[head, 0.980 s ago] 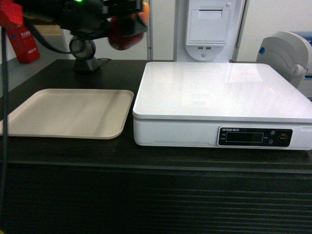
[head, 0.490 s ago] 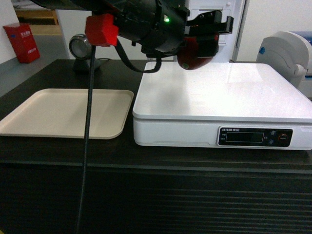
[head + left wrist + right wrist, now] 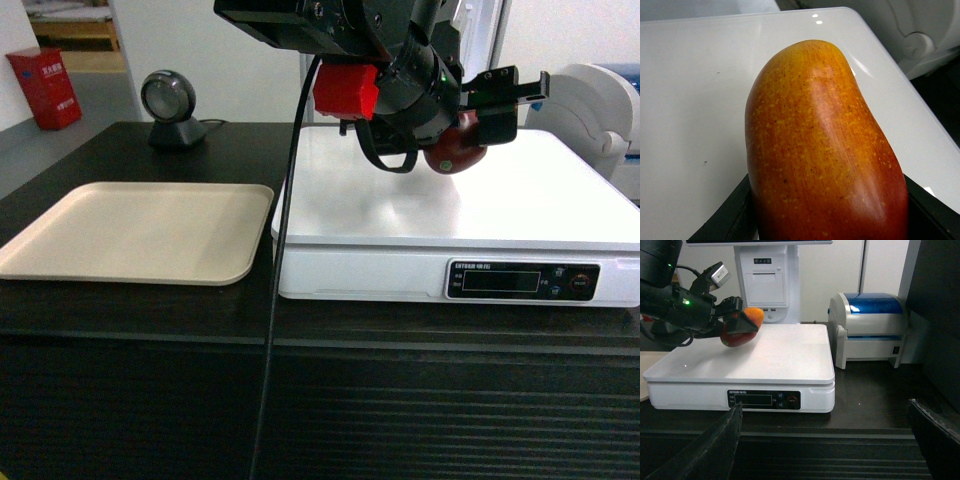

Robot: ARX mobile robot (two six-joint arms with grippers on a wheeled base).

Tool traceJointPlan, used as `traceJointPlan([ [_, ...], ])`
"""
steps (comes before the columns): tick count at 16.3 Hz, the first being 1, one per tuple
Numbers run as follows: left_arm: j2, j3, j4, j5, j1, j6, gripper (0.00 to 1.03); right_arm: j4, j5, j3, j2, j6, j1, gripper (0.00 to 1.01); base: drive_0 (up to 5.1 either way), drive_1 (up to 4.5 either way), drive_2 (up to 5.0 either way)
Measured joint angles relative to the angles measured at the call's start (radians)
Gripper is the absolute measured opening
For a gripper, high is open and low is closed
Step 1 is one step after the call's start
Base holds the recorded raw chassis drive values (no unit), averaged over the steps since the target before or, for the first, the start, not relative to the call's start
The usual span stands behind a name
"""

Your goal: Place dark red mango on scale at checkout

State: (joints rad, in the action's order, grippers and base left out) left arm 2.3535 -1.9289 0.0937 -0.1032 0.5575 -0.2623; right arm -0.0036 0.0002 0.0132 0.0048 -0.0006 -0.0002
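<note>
The dark red mango (image 3: 455,150), orange-yellow at its far end, is held in my left gripper (image 3: 490,115), which is shut on it. It hangs just above the back middle of the white scale (image 3: 460,195) on the dark checkout (image 3: 150,315). In the left wrist view the mango (image 3: 820,150) fills the frame between the black fingers (image 3: 725,220), with the glossy scale top (image 3: 690,100) beneath. From the right wrist view the mango (image 3: 742,327) is over the scale (image 3: 765,357). My right gripper (image 3: 825,445) stands open and empty in front of the checkout's ribbed face.
A flat beige tray (image 3: 140,230) lies left of the scale. Behind it stands a round scanner (image 3: 175,105). A white and blue label printer (image 3: 875,327) sits right of the scale, and a white terminal (image 3: 767,280) behind it. A black cable (image 3: 280,300) hangs from my left arm.
My left arm has carried the mango rightward and lower, from above the counter's back left to over the scale top. The scale and tray have not moved.
</note>
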Motion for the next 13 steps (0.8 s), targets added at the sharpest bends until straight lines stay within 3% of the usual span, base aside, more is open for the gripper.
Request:
traceJointPlan([
  [3, 0.097, -0.153, 0.113, 0.077, -0.004, -0.048, 0.63, 0.0, 0.0, 0.0, 0.0, 0.0, 0.0, 0.98, 0.0, 0.0, 0.0],
  [8, 0.147, -0.237, 0.186, 0.108, 0.0, -0.071, 0.64, 0.0, 0.0, 0.0, 0.0, 0.0, 0.0, 0.98, 0.0, 0.0, 0.0],
  [11, 0.148, -0.232, 0.154, 0.095, 0.004, -0.071, 0.97, 0.0, 0.0, 0.0, 0.0, 0.0, 0.0, 0.98, 0.0, 0.0, 0.0],
  [13, 0.134, -0.197, 0.115, 0.092, 0.003, -0.065, 0.97, 0.0, 0.0, 0.0, 0.0, 0.0, 0.0, 0.98, 0.0, 0.0, 0.0],
])
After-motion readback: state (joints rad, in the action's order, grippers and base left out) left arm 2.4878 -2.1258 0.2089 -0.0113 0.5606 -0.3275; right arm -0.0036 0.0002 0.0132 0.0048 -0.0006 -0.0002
